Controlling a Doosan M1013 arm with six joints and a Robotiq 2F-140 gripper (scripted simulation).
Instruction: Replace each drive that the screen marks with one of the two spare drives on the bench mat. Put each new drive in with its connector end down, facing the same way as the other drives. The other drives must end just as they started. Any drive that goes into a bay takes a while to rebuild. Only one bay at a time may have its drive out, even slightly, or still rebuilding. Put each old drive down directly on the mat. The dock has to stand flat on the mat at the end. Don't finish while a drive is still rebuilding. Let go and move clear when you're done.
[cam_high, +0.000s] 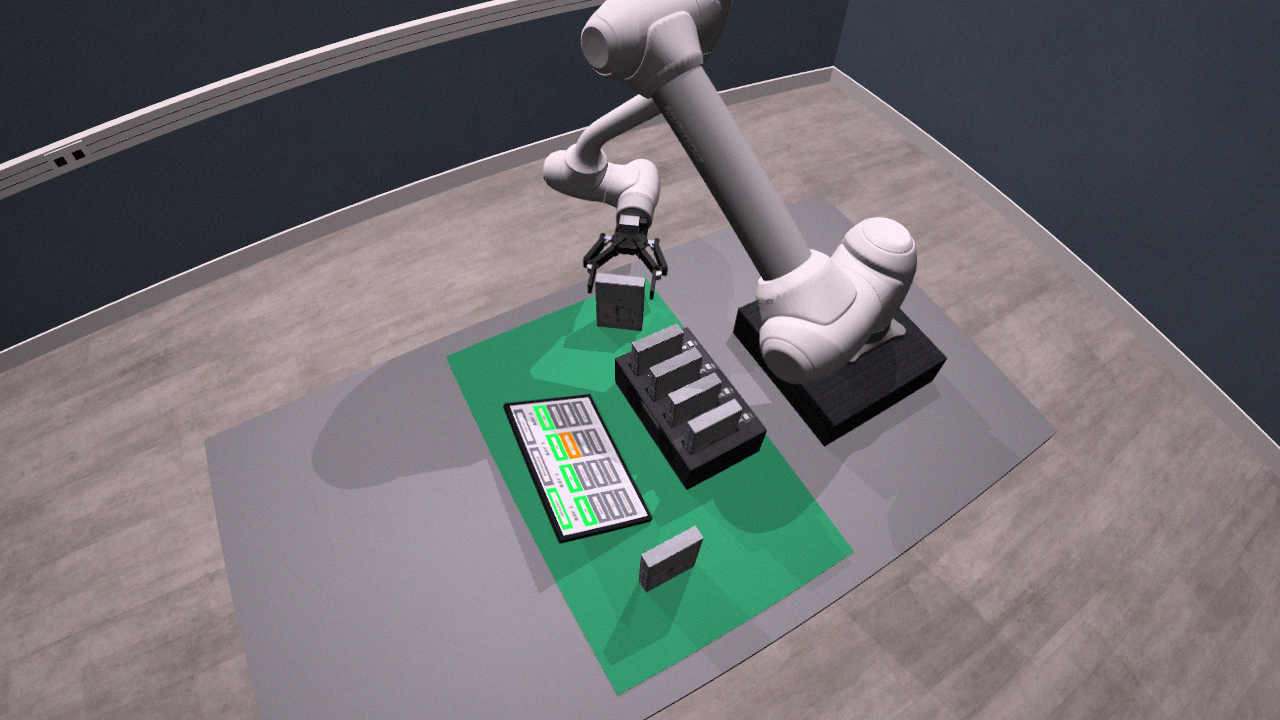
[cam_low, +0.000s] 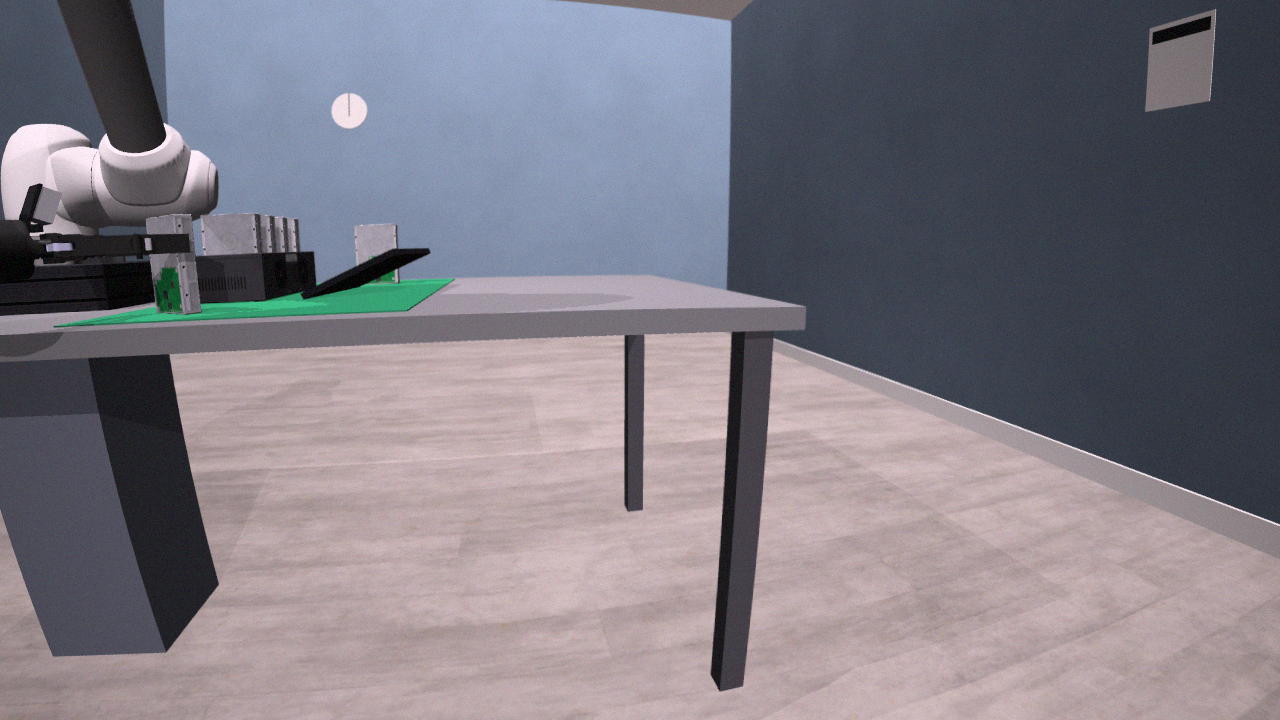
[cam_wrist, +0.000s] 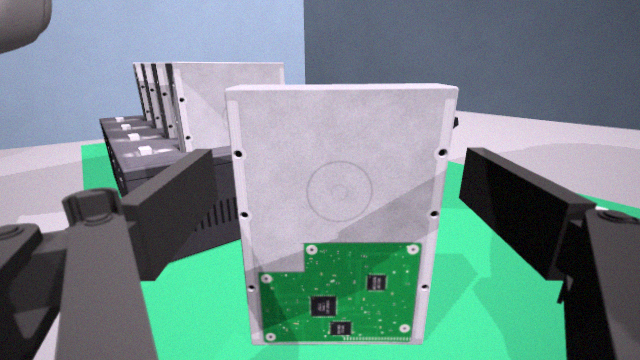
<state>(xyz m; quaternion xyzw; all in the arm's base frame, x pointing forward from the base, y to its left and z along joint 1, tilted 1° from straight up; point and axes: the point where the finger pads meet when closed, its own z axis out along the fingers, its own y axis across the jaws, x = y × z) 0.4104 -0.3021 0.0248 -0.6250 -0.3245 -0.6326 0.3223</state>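
With the black 2-finger gripper (cam_high: 623, 279) (cam_low: 168, 243) (cam_wrist: 338, 173) spread, gripping nothing, around 1 upright silver metal drive (cam_high: 619, 302) (cam_low: 174, 264) (cam_wrist: 340, 150) near the grey counter's (cam_high: 358, 537) (cam_low: 572, 320) (cam_wrist: 590, 150) edge, 4 drives fill the dock, the marked swap seemingly unfinished.

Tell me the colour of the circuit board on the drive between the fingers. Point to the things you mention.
Green (cam_wrist: 350, 295), with black chips; clearest in the wrist view.

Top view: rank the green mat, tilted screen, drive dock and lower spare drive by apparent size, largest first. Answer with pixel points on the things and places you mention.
1. Green mat (cam_high: 751, 573) (cam_low: 358, 300) (cam_wrist: 200, 310)
2. Tilted screen (cam_high: 577, 465) (cam_low: 366, 272) and drive dock (cam_high: 716, 467) (cam_low: 241, 275) (cam_wrist: 225, 187): too alike to rank
3. Lower spare drive (cam_high: 671, 561) (cam_low: 374, 240)
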